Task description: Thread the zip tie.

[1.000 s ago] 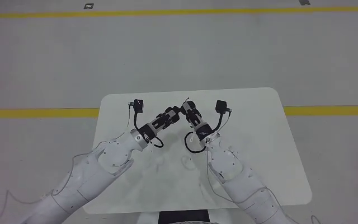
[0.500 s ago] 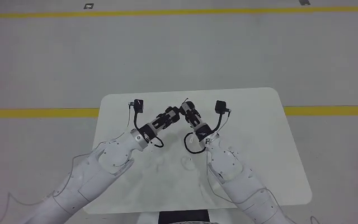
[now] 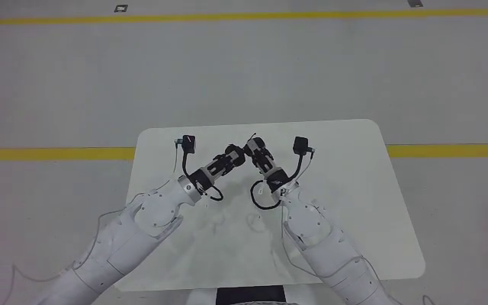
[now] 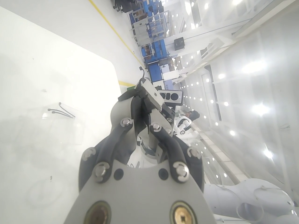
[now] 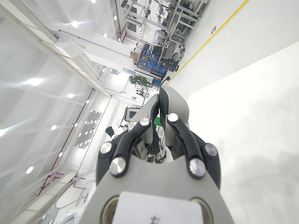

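Two grippers are held tip to tip above the middle of the tabletop's (image 3: 351,198) far edge. The right gripper (image 3: 250,146) is clamped on one black zip tie (image 5: 167,78). The left gripper (image 3: 235,153) is closed too, seemingly on the same tie. Two or three loose ties (image 4: 62,112) are seen lying on the tabletop. Bare room is left toward its right edge.

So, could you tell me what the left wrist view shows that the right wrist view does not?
Left wrist view: the left gripper, shut, and spare ties lying on a clear sheet on the table. Right wrist view: the right gripper, shut. Both: a black end of the zip tie poking past the fingertips, the white table and the yellow floor line.
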`<state>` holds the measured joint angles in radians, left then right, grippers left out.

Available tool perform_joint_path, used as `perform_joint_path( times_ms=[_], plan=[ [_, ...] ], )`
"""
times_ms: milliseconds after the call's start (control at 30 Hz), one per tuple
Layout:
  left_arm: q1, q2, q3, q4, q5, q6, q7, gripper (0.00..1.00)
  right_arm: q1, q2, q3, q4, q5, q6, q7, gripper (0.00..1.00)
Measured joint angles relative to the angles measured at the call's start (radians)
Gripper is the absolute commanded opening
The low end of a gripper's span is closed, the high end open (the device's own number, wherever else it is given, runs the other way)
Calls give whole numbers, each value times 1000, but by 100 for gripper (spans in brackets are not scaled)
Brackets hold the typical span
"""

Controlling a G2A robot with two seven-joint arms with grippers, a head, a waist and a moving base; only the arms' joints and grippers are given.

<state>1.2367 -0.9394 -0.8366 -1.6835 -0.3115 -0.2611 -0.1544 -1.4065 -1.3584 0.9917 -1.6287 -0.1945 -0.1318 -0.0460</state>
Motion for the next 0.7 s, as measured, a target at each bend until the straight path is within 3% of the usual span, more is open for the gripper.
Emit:
perform_joint_path(
  times_ms=[200,333,567,700],
  plan=[
    [12,-1,-25,-7,10,0,-22,0,-8,1,25,-4,13,-13,16,100],
    [24,4,-51,-10,23,-6,-65,0,-18,5,56,2,69,-66,69,100],
    [55,19,-127,-13,-78,-20,-213,0,-4,24,147,46,218,-165,297,100],
    [69,28,-165,-6,-159,-17,-326,0,17,33,174,86,285,-175,438,100]
  ],
)
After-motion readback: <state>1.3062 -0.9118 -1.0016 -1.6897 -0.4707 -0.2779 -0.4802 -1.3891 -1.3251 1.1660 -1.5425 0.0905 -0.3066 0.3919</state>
